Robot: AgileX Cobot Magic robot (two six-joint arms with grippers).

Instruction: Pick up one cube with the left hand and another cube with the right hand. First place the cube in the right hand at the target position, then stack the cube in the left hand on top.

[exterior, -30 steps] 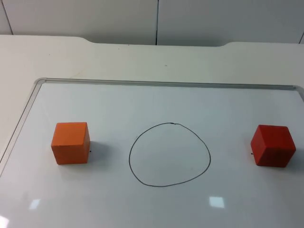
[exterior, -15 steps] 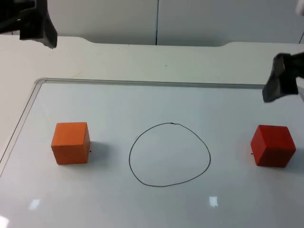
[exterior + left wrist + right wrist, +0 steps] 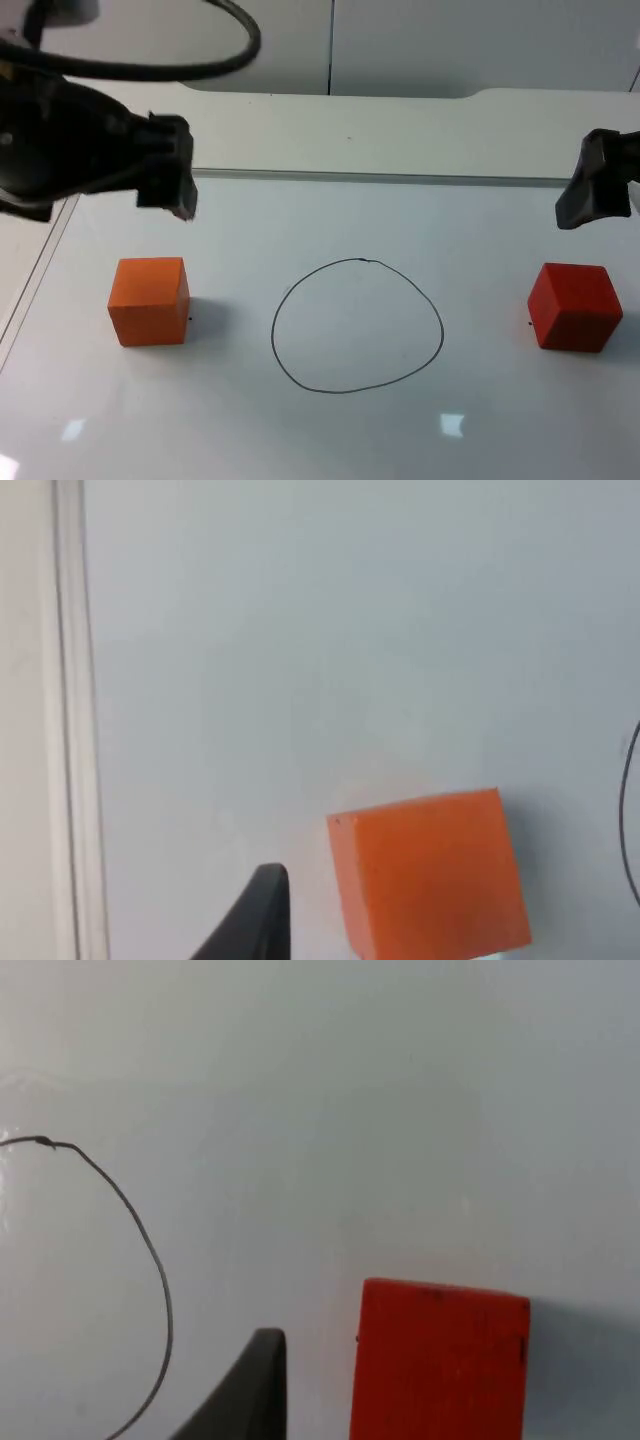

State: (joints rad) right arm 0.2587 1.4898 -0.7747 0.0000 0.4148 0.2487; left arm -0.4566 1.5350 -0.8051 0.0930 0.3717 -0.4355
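Text: none readable.
Labels: none on either cube.
Signs: a hand-drawn circle [image 3: 357, 326] on the whiteboard [image 3: 300, 210], unlettered.

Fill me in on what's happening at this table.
Two robot arms are reaching in toward two cubes on a whiteboard. The left end effector hangs above and behind the orange cube, and the right end effector hangs above and behind the red cube. Neither cube is gripped; both sit flat on the board, on either side of the drawn circle, which has nothing in it. No cube has been picked up or stacked yet.
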